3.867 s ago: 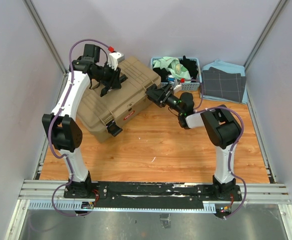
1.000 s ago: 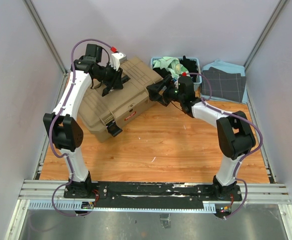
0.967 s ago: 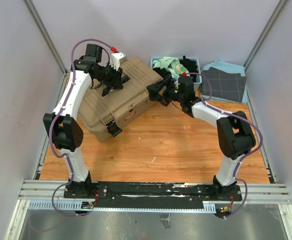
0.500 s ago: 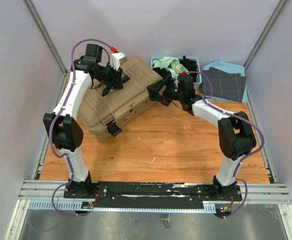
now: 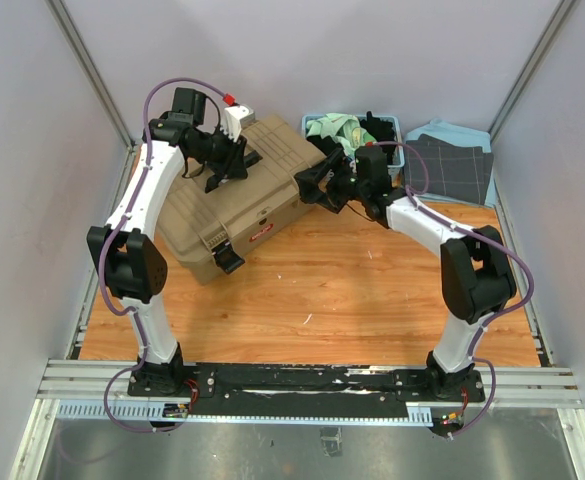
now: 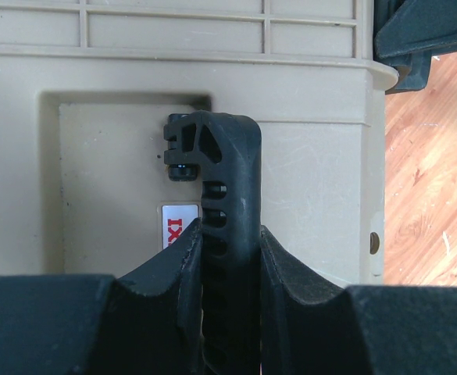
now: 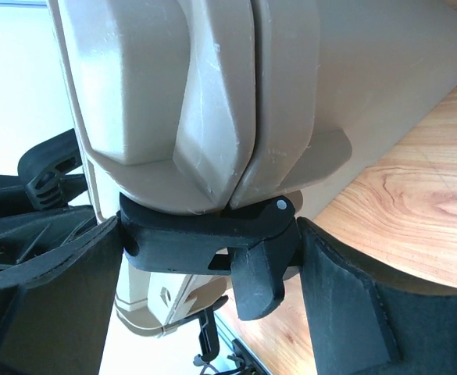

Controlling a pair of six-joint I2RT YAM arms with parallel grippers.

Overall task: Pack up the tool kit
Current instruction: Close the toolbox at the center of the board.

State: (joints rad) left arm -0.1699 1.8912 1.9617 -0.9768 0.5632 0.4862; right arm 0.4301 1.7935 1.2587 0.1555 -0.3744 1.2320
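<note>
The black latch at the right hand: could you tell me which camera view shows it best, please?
The right wrist view: the latch fills the frame's middle, under the toolbox seam, between the right hand's fingers. The top view has it mostly hidden by that hand; the left wrist view shows the handle instead.

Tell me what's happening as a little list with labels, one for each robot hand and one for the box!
Left gripper: clamped on the handle
Right gripper: gripping a side latch
Toolbox: tan, lid down, on the table
Behind: blue basket of cloths
</note>
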